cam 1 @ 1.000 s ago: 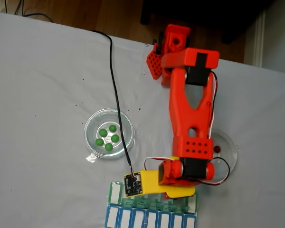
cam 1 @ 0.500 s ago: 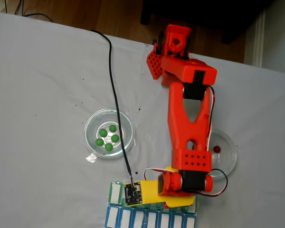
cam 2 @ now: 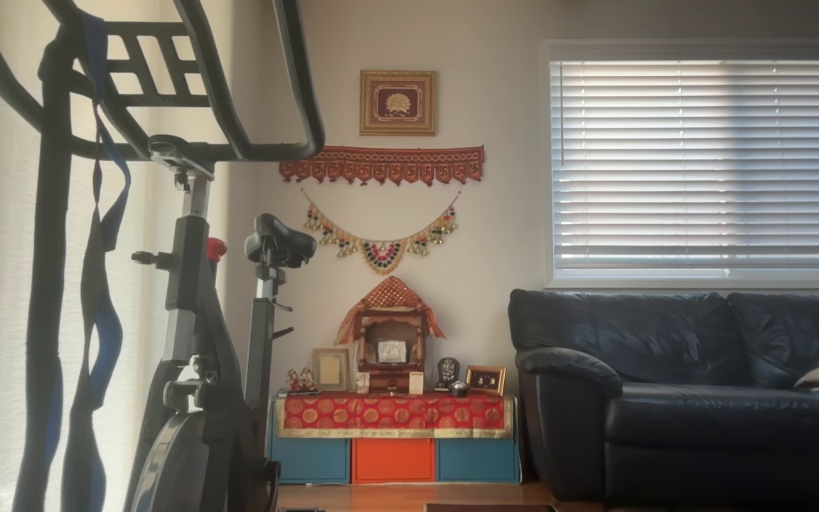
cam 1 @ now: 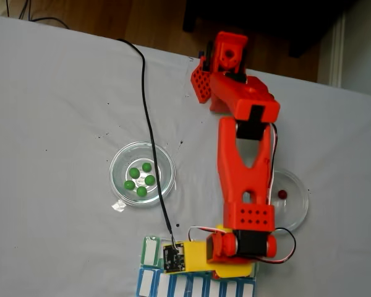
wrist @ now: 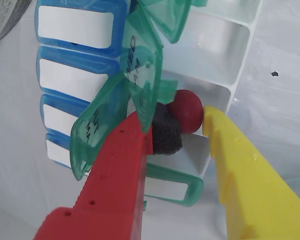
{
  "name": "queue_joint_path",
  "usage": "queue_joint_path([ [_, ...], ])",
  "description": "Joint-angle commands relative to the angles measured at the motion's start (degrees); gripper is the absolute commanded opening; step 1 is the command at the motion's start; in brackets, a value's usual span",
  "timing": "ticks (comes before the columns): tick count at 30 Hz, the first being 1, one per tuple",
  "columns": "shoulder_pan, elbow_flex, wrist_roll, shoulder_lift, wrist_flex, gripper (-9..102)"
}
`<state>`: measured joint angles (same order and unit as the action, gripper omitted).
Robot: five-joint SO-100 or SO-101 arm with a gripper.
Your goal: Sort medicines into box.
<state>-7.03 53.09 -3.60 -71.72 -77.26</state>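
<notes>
In the wrist view my gripper [wrist: 184,122] is shut on a glossy red pill [wrist: 187,110], pinched between the black foam pad of the red finger [wrist: 120,165] and the tip of the yellow finger [wrist: 240,170]. The pill hangs just over an open white compartment of the box [wrist: 240,60], beside raised translucent green lids [wrist: 140,75]. The fixed view shows the red arm [cam 1: 244,179] stretched down over the box [cam 1: 150,252] at the bottom edge. Several green pills [cam 1: 141,178] lie in a round glass dish [cam 1: 120,162]. One red pill [cam 1: 282,194] lies in a second dish [cam 1: 300,204].
The box's blue row [wrist: 75,25] lies along the left in the wrist view. A black cable [cam 1: 149,124] runs across the grey tablecloth, over the green-pill dish, to the wrist camera. The arm's base [cam 1: 226,55] stands at the table's far edge. The other view shows a living room.
The arm has stretched further toward the bottom edge, carrying the gripper down from the box's upper rim to over its compartments. The dishes and their pills have not moved.
</notes>
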Motion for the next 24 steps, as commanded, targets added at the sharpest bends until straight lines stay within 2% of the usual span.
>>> queue_joint_path([
  [1, -1.32, -8.53, 0.44, -0.62, -0.70, 1],
  [6, -1.67, -12.30, 0.62, 2.11, -2.37, 2],
  [14, -1.85, -17.49, 0.88, 5.01, -7.12, 15],
  [24, -2.02, -18.37, 0.62, 5.27, -9.32, 20],
])
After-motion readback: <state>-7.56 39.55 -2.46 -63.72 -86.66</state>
